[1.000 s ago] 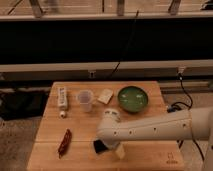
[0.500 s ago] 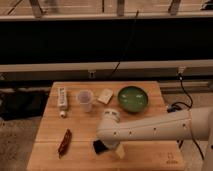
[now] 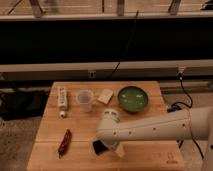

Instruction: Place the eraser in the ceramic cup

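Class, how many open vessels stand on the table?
2: ceramic cup back centre-left, green bowl back right. The gripper is by the eraser at the front; the arm may hide more.

Eraser [image 3: 98, 146]: flat black block, seen near-centre on tabletop [image 3: 47, 131], partly hidden by pincer [image 3: 110, 149] just right of it. Ceramic cup [image 3: 85, 100]: small, pale, flared rim, upright, set far-left of centre, well apart from eraser.
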Controlling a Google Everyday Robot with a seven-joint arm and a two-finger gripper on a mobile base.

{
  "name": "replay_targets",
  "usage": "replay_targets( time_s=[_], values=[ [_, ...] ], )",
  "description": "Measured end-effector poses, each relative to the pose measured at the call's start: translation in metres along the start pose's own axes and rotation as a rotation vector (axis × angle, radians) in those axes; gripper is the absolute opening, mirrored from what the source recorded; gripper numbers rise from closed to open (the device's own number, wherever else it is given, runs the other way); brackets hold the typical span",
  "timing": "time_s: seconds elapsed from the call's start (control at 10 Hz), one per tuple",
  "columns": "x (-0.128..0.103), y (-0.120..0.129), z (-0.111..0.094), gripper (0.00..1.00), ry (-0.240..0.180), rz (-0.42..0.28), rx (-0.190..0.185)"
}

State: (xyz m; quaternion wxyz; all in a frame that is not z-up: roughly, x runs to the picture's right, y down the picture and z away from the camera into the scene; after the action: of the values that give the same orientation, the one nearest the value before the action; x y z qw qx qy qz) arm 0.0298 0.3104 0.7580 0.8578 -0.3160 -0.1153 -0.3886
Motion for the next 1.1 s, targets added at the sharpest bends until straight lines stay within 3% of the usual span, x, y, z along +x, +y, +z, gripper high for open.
replay_targets(
  time_s=[1.1],
  values=[
    [-0.0019, -0.0053, 0.0011, 0.80, 0.001, -0.054, 0.012]
  ],
)
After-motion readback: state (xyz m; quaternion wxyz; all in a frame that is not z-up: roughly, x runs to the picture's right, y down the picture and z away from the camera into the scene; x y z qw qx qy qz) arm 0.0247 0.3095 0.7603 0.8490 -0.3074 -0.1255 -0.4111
